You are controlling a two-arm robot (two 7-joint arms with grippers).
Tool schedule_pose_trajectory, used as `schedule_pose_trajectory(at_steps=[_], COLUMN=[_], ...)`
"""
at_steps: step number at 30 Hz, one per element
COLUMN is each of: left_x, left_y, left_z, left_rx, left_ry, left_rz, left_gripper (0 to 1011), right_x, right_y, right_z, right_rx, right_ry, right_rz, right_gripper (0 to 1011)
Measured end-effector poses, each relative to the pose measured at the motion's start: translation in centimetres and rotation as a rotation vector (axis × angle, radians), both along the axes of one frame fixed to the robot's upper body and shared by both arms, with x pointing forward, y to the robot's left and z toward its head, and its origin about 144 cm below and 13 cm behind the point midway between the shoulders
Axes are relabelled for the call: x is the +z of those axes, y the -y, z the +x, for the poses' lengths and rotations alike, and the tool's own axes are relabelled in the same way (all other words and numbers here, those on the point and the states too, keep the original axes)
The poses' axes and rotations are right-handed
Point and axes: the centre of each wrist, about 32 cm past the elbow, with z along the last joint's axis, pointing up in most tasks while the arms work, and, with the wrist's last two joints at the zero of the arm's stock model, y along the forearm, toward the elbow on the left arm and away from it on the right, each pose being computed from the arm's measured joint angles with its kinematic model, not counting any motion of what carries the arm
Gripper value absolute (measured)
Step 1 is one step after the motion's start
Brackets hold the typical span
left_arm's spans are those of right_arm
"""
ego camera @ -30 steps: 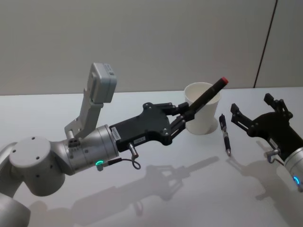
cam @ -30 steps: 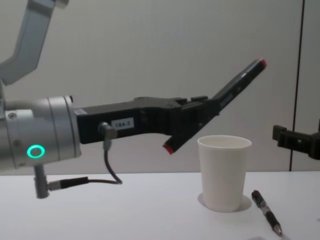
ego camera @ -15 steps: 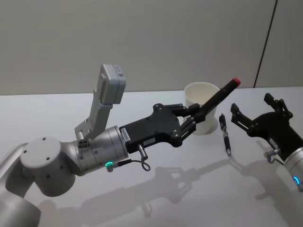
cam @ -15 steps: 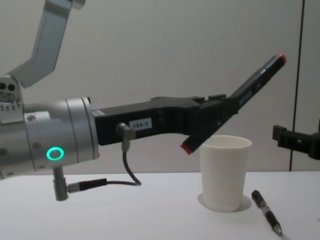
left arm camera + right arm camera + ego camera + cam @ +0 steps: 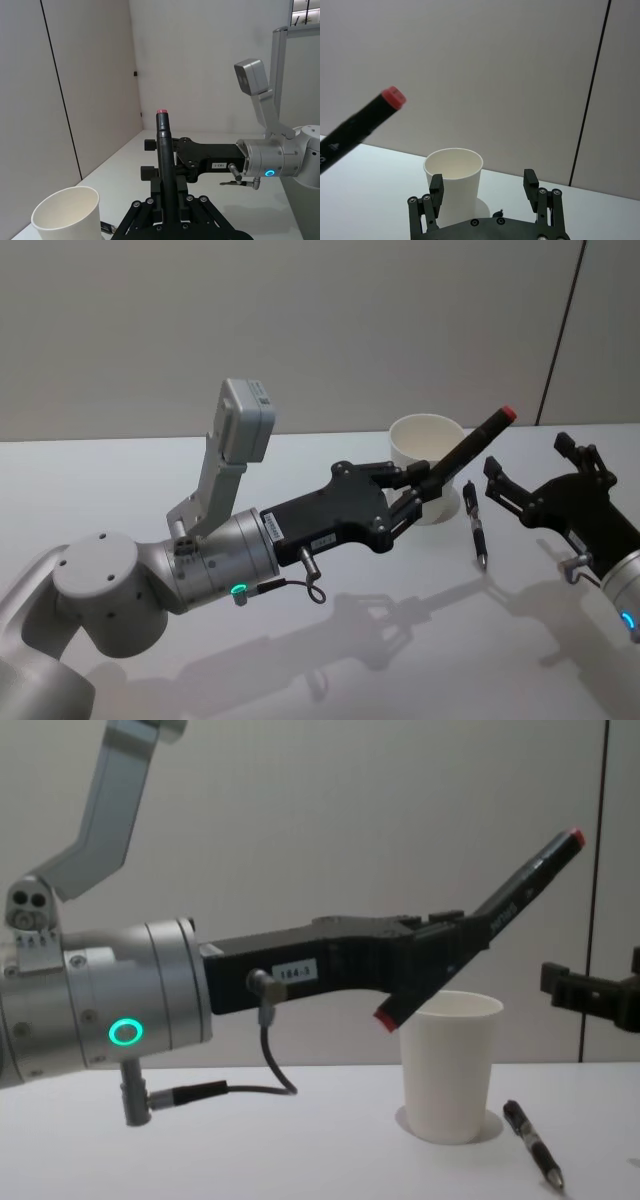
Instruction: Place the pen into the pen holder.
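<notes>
Our left gripper (image 5: 440, 945) is clamped on the long black marker-like pen (image 5: 520, 885), red at both ends, and holds it slanted in the air. Its lower tip sits beside the near rim of the white paper cup (image 5: 445, 1070), not clearly over the mouth. Released like this, we judge it could strike the rim, topple the light cup, or drop onto the white table (image 5: 120, 470) by the thin black click pen (image 5: 477, 530). Our right gripper (image 5: 527, 458) waits open beyond the cup.
</notes>
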Motion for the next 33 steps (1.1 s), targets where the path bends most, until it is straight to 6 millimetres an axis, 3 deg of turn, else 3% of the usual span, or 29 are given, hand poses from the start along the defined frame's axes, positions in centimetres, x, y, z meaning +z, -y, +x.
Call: schedule_pose_trajectory(at_steps=[33], left_x=[-0.1], left_y=[0.2], left_z=[0.0], left_rx=[0.000], left_ry=[-0.001], left_rz=[-0.003], left_gripper=[177], right_x=[2.4], right_y=[3.0], right_z=[-5.0], right_rx=[0.161], right_ry=[-0.049], right_rz=[0.148], right_gripper=[1001])
